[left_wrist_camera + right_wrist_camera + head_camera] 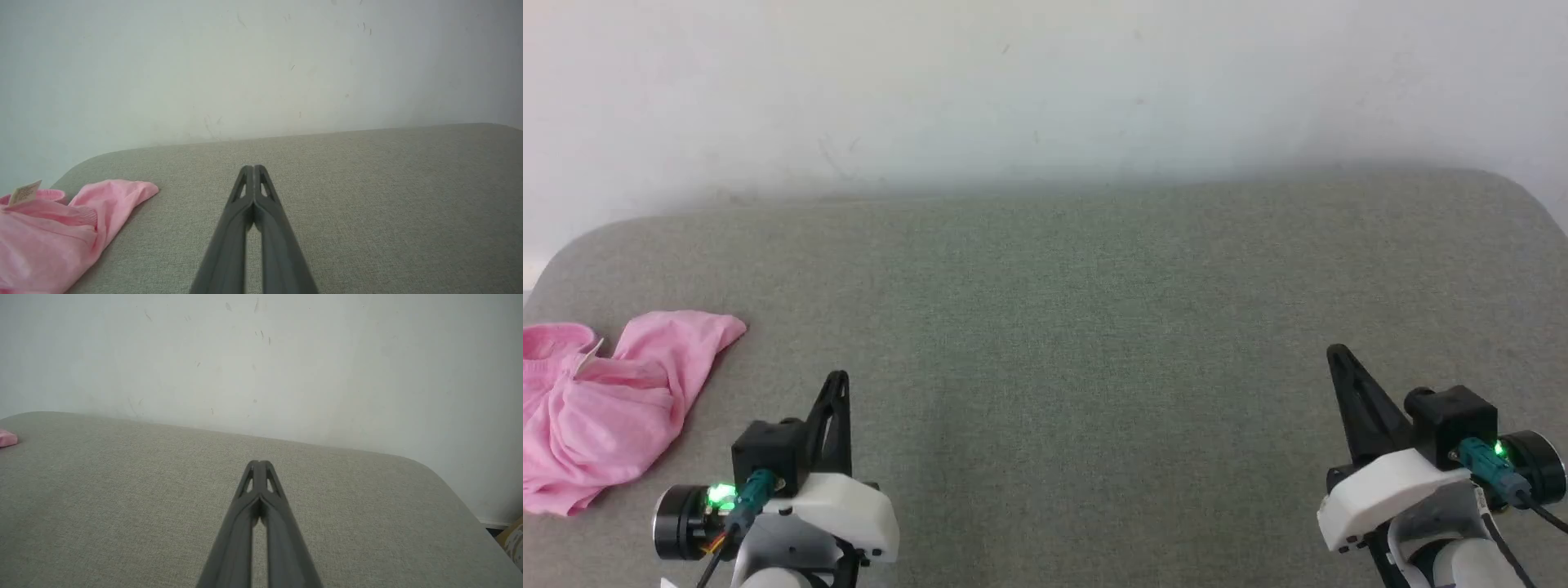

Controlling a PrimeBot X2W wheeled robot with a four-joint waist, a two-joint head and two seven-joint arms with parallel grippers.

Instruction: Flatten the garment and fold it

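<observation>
Two grippers sit nearest you at the bottom of the head view. Your left gripper [838, 382] is low on the left and your right gripper [1339, 357] low on the right, well apart, both aimed up the view toward the wall. On each one the long dark fingers are pressed together with nothing between them. Both wrist views show the same thing, with the tips meeting in a single point above the grey cloth.

A little farther out, left of your left gripper, the pink garment [605, 408] lies crumpled at the left edge of the desk [1094, 310], partly cut off by the picture's edge. It is near that gripper but not touching it. One flap reaches right toward the middle of the desk, and a small white label [24, 192] stands up at the garment's far end beside the gathered waistband. In your right wrist view a pink tip of it [7, 438] shows at the far left, well away from those fingers.

Beyond that, the desk's grey woven cover runs back to two rounded corners and meets the off-white wall [1045, 82], which carries a few small dark scuffs.
</observation>
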